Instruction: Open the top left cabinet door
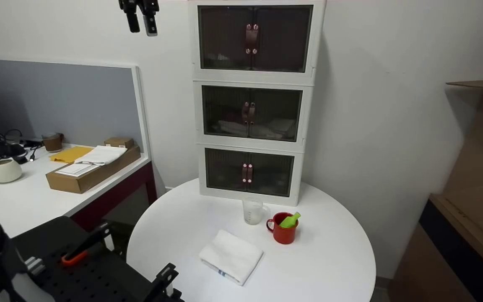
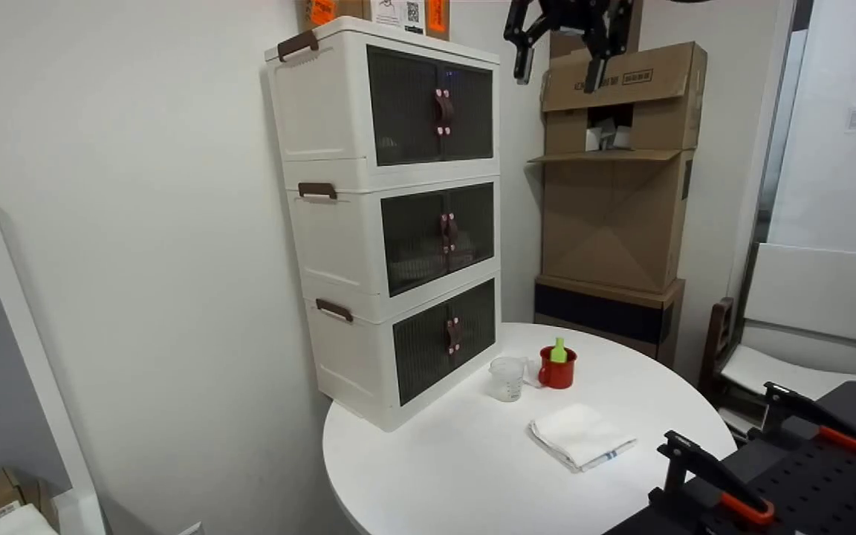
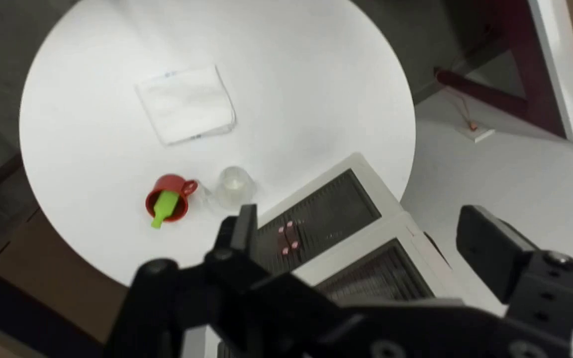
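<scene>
The top left cabinet door [image 1: 224,37] is a dark smoked-glass panel in the white three-tier cabinet's uppermost tier. It is shut and also shows in an exterior view [image 2: 404,108]. A dark red strap handle [image 1: 248,39] with pink studs runs along its inner edge, beside its twin's. My gripper [image 1: 143,27] hangs high, apart from the door, and also shows in an exterior view [image 2: 559,78]. In the wrist view its fingers [image 3: 359,228] are wide apart with nothing between them. There the lower tiers show in part, and the gripper body hides the top door.
The cabinet stands on a round white table [image 1: 329,260]. On the table are a clear measuring cup [image 1: 252,211], a red mug [image 1: 283,235] with a green utensil and a folded white cloth [image 1: 231,256]. Cardboard boxes [image 2: 610,215] stand beside the cabinet. A desk [image 1: 27,201] is near.
</scene>
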Robot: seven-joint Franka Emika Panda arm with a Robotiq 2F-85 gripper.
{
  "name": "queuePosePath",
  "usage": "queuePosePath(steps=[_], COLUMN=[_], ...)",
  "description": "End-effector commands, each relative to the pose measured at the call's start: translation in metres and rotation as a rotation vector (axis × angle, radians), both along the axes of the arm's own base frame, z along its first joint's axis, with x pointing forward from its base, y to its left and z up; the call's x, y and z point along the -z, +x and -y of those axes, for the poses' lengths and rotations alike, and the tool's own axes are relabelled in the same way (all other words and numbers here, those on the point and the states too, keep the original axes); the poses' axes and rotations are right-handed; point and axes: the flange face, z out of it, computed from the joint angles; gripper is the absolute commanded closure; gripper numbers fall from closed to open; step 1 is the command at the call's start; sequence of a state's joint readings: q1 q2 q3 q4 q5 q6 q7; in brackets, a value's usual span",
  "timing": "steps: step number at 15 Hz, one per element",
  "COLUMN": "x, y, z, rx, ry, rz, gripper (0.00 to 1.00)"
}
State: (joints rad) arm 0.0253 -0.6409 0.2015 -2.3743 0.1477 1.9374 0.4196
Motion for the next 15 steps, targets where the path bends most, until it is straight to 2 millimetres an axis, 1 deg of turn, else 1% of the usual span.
queuePosePath(steps=[1, 2, 3, 4, 5, 7, 8, 10, 12, 15], x=[-0.019, -0.021, -0.019, -0.017, -0.01, -0.003, 0.0, 0.002, 0.001, -0.007], y=[0.027, 0.032, 0.037, 0.042, 0.048, 0.06, 0.068, 0.086, 0.104, 0.13], z=[-0.035, -0.045, -0.058, -0.067, -0.077, -0.089, -0.091, -0.086, -0.077, -0.065], rx=[0.019, 0.018, 0.002, -0.012, -0.05, -0.078, -0.078, -0.068, -0.049, -0.006], ry=[-0.084, -0.114, -0.15, -0.187, -0.231, -0.304, -0.335, -0.399, -0.472, -0.593], rz=[0.184, 0.241, 0.291, 0.339, 0.378, 0.474, 0.525, 0.62, 0.707, 0.826], gripper=[0.0, 0.0, 0.0, 0.0, 0.0, 0.0, 0.0, 0.0, 0.0, 0.0])
